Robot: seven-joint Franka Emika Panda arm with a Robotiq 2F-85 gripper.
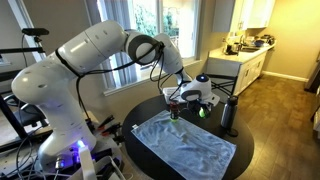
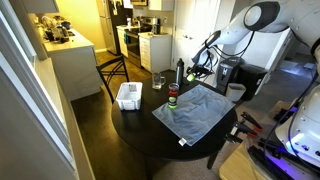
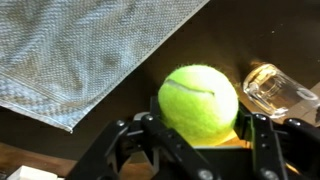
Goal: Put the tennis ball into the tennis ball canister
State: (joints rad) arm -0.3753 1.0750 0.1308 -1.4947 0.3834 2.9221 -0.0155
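Observation:
My gripper is shut on the yellow-green tennis ball, which fills the middle of the wrist view between the two black fingers. In both exterior views the gripper holds the ball above the far side of the round black table. The tennis ball canister, clear with a red rim, stands upright at the edge of the cloth, apart from the gripper. The canister is out of the wrist view.
A blue-grey cloth covers much of the table. A tall dark bottle, a clear drinking glass and a white basket also stand on it.

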